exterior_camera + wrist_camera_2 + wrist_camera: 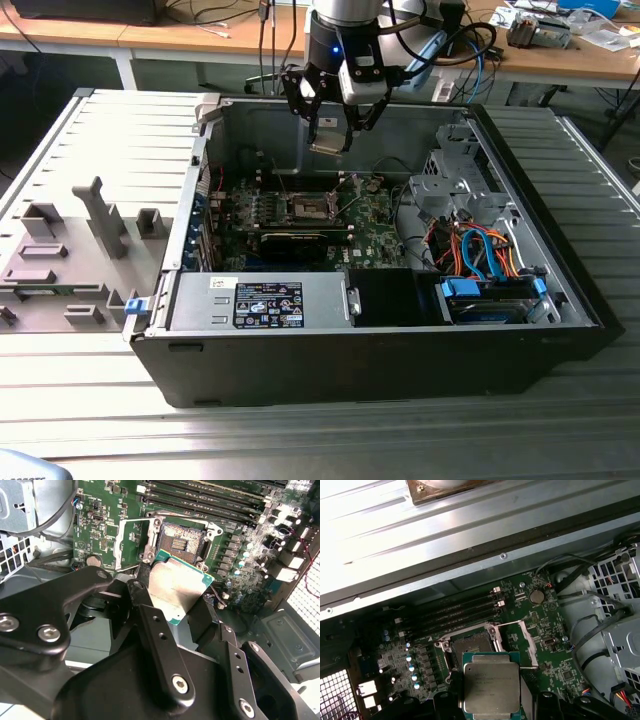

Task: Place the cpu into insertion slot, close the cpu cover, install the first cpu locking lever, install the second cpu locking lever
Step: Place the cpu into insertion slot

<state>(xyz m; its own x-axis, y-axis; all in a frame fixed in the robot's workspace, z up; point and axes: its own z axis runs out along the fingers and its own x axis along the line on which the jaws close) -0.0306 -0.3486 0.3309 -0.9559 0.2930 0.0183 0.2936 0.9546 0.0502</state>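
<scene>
One step in hand, first of four: we hold cpu (491,687) clamped in pincer (330,138), hovering above bare insertion slot (472,647) (cpu cover (120,545) open beside it); seating, we judge, calls for square alignment, gentle descent.

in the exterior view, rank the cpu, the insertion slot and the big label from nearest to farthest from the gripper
1. cpu: held in the gripper, touching it.
2. insertion slot: just below the gripper in the picture, uncovered.
3. label: lower again, on the side toward the camera, well past the slot.
</scene>
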